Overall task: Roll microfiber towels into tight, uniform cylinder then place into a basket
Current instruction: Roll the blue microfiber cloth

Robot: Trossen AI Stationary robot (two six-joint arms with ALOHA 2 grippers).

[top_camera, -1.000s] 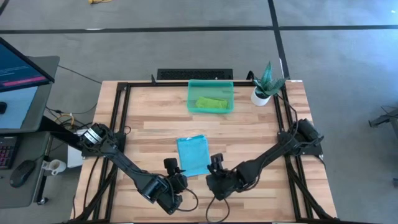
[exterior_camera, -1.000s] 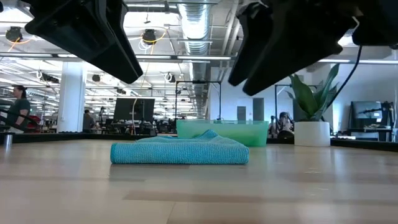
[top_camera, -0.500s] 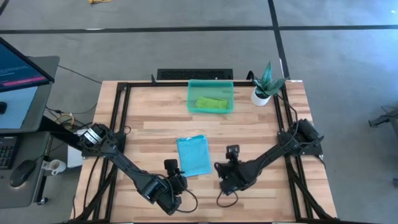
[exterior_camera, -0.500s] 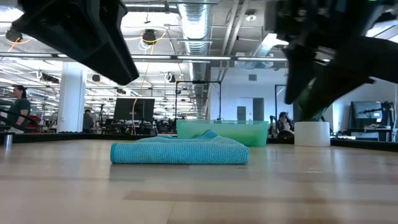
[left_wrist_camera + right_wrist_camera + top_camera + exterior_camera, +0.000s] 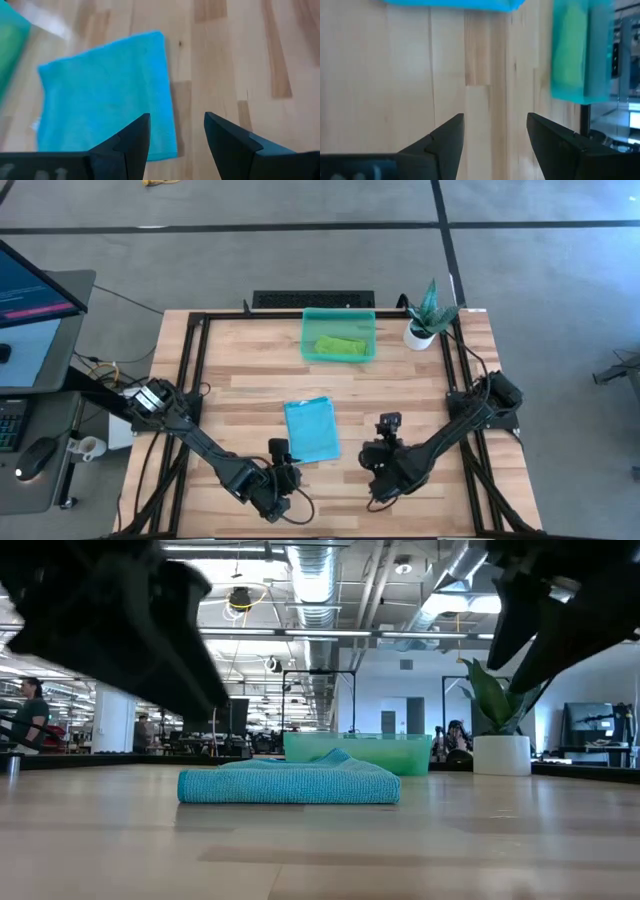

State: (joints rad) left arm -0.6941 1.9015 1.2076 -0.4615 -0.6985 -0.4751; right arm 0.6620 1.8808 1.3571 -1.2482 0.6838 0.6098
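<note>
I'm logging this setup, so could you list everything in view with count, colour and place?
Blue towel: one, turquoise, folded flat at table centre.
Green towel: one, lime, inside the basket.
Basket: one, translucent teal, far middle of the table.
Plant: one, green in a white pot, far right corner.
Table: one, light wood with a black frame.
Monitor: one, left of the table.
Left pincer: open, near edge, beside the blue towel.
Right pincer: open, near edge, right of the blue towel.
</note>
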